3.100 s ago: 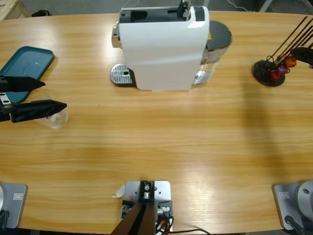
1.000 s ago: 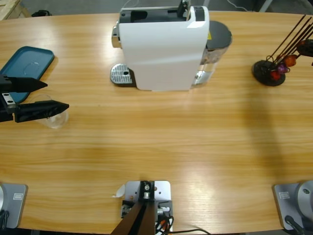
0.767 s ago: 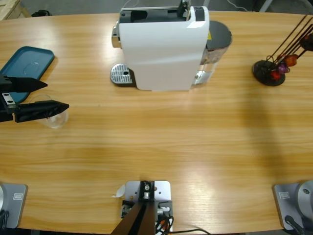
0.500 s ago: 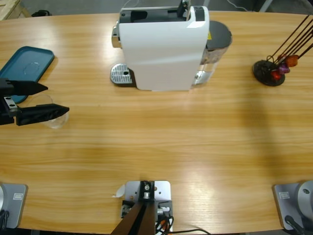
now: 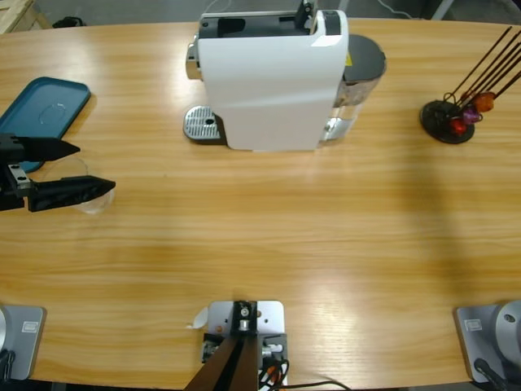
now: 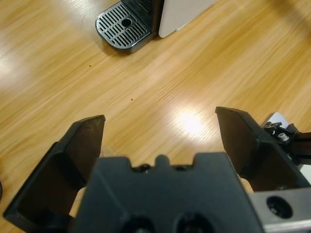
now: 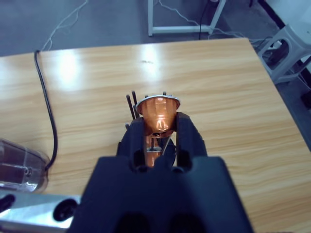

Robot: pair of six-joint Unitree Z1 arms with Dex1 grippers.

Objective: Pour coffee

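The small clear glass tumbler (image 5: 88, 195) stands on the long wooden table (image 5: 269, 244) near its left edge, just beside the lower jaw of the left gripper (image 5: 89, 167), which partly covers it from above; whether any coffee lies in it cannot be made out, the glass showing only as a pale rim; the left gripper's two black tapered jaws stand wide apart and hold nothing, and in the left wrist view (image 6: 160, 121) grained wood and the glass's clear rim lie between them; beyond it lies the flat teal rounded-corner tray (image 5: 45, 110), cut by the picture's edge; the boxy white coffee machine (image 5: 273, 77) sits at the table's far middle, its round perforated metal drip grille (image 5: 203, 125) at its left foot, a dark-lidded clear water tank (image 5: 362, 69) behind; the right gripper (image 7: 160, 127) is closed on a glossy copper-orange tapered capsule (image 7: 158, 114); the black wire capsule stand (image 5: 456, 114) sits far right, its rods cut off
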